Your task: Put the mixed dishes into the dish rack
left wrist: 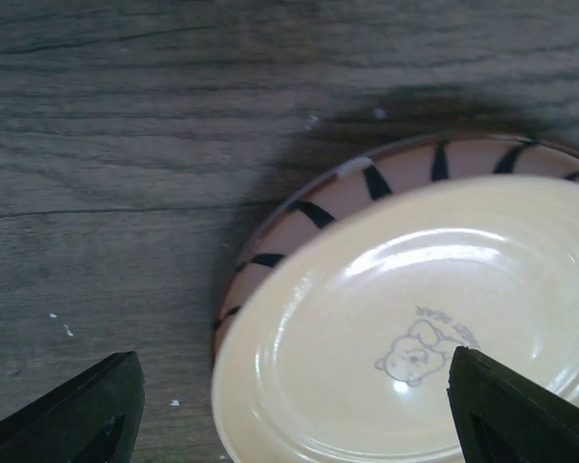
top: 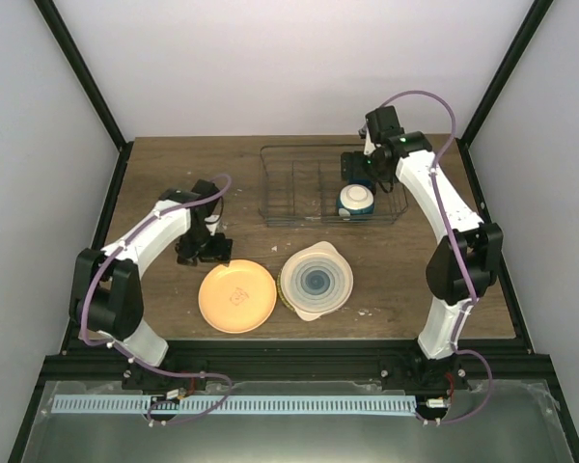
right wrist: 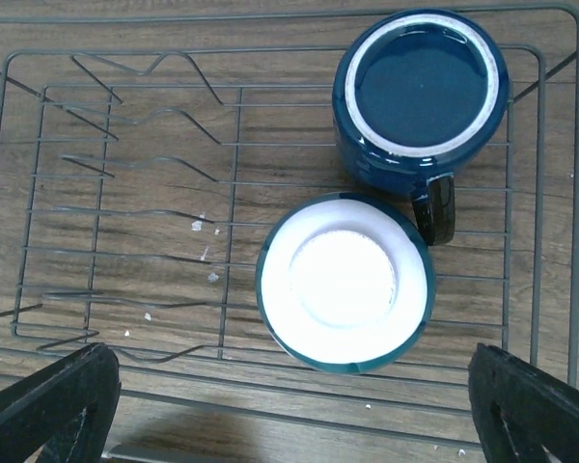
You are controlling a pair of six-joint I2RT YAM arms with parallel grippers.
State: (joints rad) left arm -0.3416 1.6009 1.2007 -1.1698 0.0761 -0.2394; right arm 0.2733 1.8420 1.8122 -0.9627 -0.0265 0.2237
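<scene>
The left hand [left wrist: 294,415] hangs low over the counter [top: 164,183], released, its fingers spread wide and holding nothing. The orange plate [left wrist: 415,318] lies flat just ahead of it, reaching in between the fingertips and closer to the right one; I cannot tell whether either finger touches the rim. The cream plate [top: 316,281] lies on the counter just beyond the orange plate, on the side away from this hand. The right hand [right wrist: 294,410] hovers above the rack [right wrist: 234,193], also released and empty. Directly beneath it, inside the rack, the bowl [right wrist: 345,280] sits upside down. The mug [right wrist: 420,92] stands upside down just ahead of the bowl, its handle turned toward it.
</scene>
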